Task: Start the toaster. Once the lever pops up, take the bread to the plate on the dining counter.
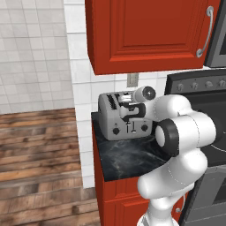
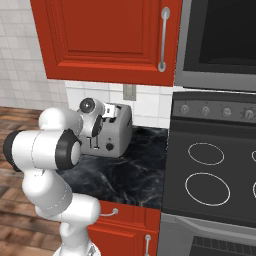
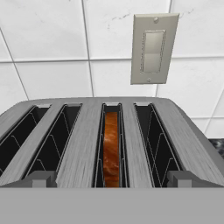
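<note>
Gripper (image 1: 129, 115) poised just above the toaster (image 1: 115, 126), jaws spread fully, holding nothing. Toaster at the far left of a black counter (image 1: 128, 159), against the tiled wall. Bread (image 3: 111, 148) sunk in the third slot from the left, below a wall switch (image 3: 153, 48).

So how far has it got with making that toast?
Done so far: the bread sits down in one slot of the toaster, third from the left in the hand view. In hand: the open gripper hangs just above the toaster's front; whether a lever has been pressed I cannot tell. Left: the pop-up, lifting the bread out and carrying it to the plate.
</note>
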